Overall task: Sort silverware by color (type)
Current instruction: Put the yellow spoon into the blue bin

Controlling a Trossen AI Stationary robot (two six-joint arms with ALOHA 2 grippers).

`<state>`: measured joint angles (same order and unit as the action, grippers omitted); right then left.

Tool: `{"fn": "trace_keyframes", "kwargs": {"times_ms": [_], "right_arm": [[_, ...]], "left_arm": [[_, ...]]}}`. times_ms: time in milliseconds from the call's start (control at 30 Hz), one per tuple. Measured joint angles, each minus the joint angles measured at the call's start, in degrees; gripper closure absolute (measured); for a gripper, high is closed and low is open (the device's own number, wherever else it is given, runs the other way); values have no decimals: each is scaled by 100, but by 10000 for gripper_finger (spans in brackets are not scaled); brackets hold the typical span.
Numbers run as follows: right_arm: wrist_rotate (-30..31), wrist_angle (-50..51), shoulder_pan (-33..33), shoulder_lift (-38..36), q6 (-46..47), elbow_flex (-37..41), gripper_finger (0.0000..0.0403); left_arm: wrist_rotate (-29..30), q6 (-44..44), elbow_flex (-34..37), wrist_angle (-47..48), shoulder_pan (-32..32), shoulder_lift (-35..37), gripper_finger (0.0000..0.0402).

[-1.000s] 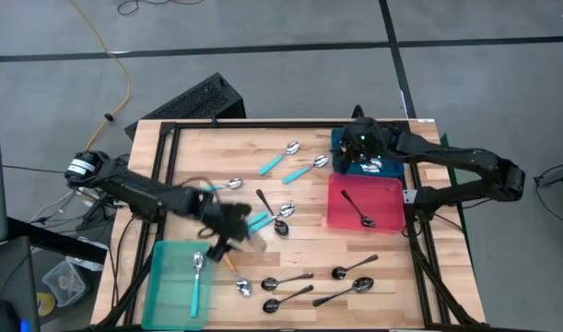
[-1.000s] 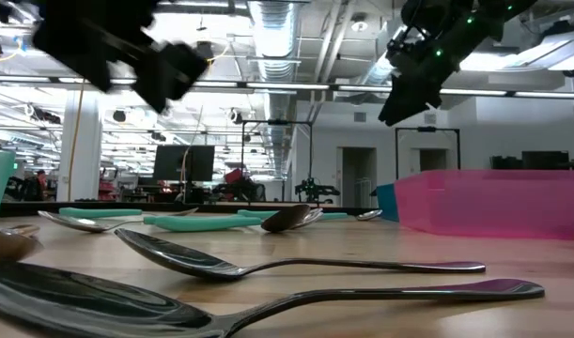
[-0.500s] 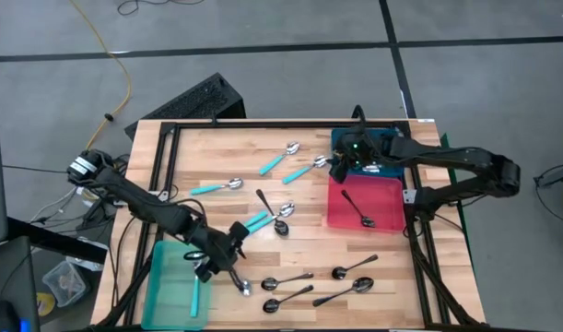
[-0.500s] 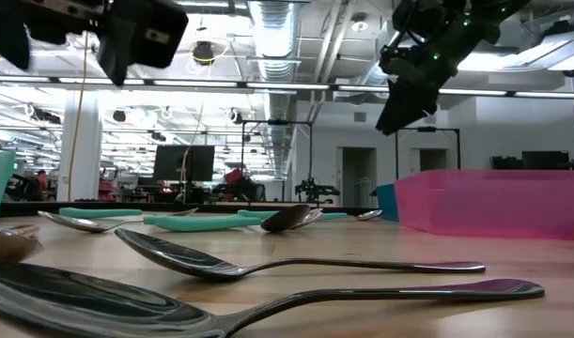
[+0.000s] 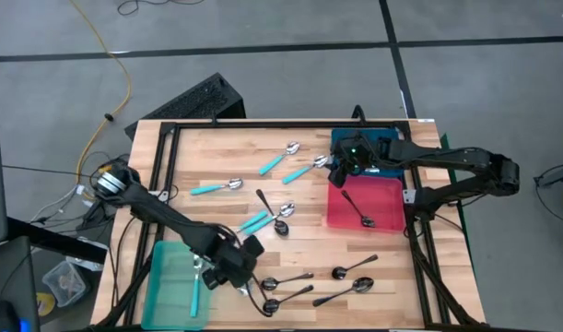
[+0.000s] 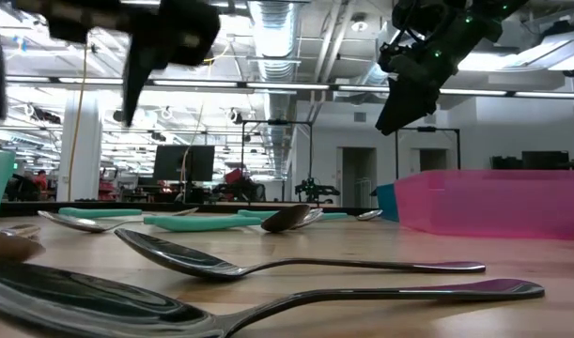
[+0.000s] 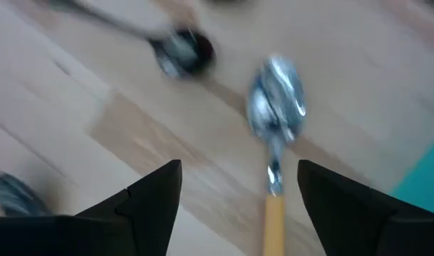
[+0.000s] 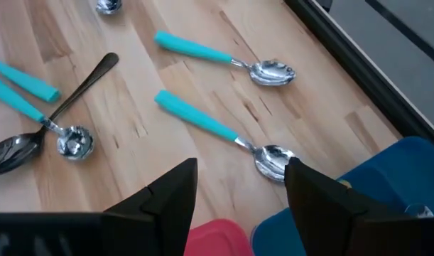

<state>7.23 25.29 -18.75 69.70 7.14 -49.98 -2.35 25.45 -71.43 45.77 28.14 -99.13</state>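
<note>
Spoons lie scattered on the wooden table (image 5: 193, 157). An orange-handled spoon (image 7: 275, 163) lies flat under my left gripper (image 7: 238, 206), which is open and hovers over it near the teal tray (image 5: 166, 281); the fingers stand on either side of its handle without touching. In the high view this gripper (image 5: 235, 269) hides most of that spoon. My right gripper (image 5: 340, 169) is open and raised by the pink tray (image 5: 384, 198). Two teal-handled spoons (image 8: 213, 126) lie ahead of it (image 8: 241, 206).
One teal-handled spoon (image 5: 196, 288) lies in the teal tray, and a dark spoon (image 5: 359, 210) in the pink tray. A blue tray (image 5: 378, 148) sits behind the pink one. Several dark spoons (image 5: 287, 279) lie along the near edge. More teal spoons (image 5: 216, 187) rest mid-table.
My left gripper has swept from mid-table toward the near edge and a little to the right, ending over the orange-handled spoon beside the teal tray. My right gripper has shifted slightly nearer, still at the edge of the blue tray. No spoon has moved.
</note>
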Motion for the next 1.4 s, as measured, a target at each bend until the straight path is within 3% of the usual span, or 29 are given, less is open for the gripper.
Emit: {"fn": "trace_keyframes", "kwargs": {"times_ms": [400,667,767,933,1267,1400], "right_arm": [[12,-3,1,-1,6,0,169],[21,-5,-1,-1,19,0,169],[21,-4,-1,-1,142,0,169],[25,-5,-1,-1,144,0,169],[28,-7,-8,-1,149,0,177],[28,-7,-8,-1,157,0,179]], "left_arm": [[2,-85,-46,289,33,-966,136],[487,-430,63,167,42,-1290,136],[356,-463,273,-52,35,-1270,145],[417,-490,330,-112,71,-1260,194],[509,-332,332,-178,68,-1261,373],[528,-186,332,-181,59,-1261,383]]}}
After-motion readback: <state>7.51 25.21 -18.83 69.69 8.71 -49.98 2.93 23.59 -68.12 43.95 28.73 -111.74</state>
